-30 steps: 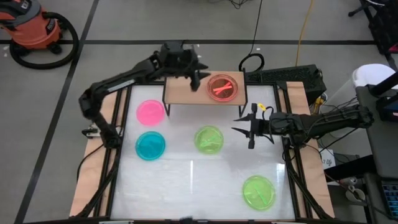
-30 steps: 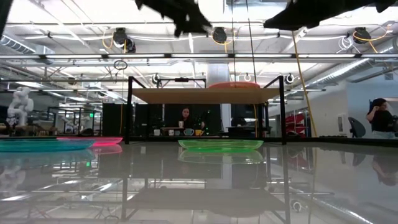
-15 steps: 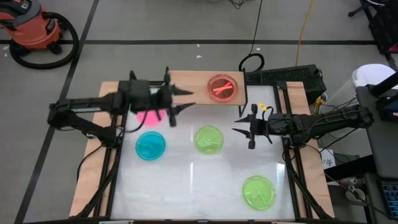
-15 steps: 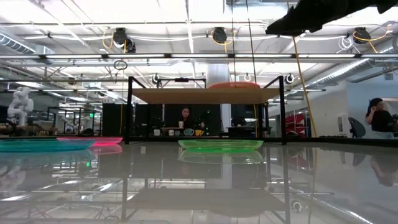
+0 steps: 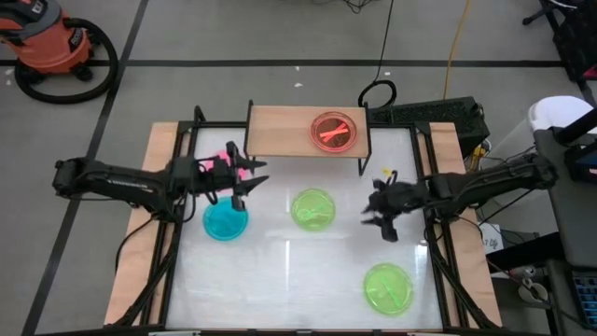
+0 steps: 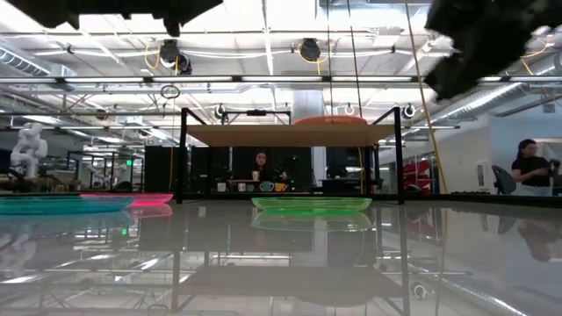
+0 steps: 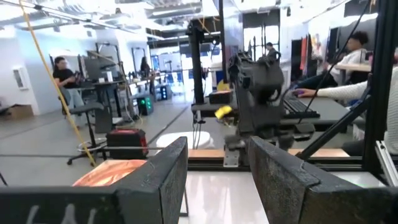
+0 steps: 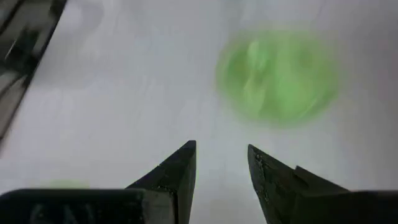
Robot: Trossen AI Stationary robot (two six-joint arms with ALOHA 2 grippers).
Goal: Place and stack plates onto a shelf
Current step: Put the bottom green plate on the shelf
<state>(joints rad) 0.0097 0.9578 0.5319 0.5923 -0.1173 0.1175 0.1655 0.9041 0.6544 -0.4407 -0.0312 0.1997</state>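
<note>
The light-wood shelf (image 5: 289, 133) stands at the table's far side with an orange plate (image 5: 333, 131) on its right half. A pink plate (image 5: 227, 165), a blue plate (image 5: 226, 220) and two green plates (image 5: 313, 209) (image 5: 388, 288) lie flat on the white table. My left gripper (image 5: 246, 182) hovers open above the table between the pink and blue plates, fingers (image 7: 168, 180) pointing right. My right gripper (image 5: 378, 224) hangs open to the right of the middle green plate. A blurred green plate (image 8: 277, 78) lies ahead of the right gripper (image 8: 221, 163) in the right wrist view.
Black frame rails (image 5: 437, 233) and wooden side planks (image 5: 140, 252) line the table's left and right. In the low view both arms (image 6: 123, 9) (image 6: 479, 44) stay high above the table, and the shelf (image 6: 290, 133) stands on thin black legs. People sit in the room beyond.
My left gripper has swung away from the shelf, back toward the table's left and near side, passing over the pink plate to hover between the pink and blue plates. My right gripper has moved a little toward the near edge and tipped. No plate has moved.
</note>
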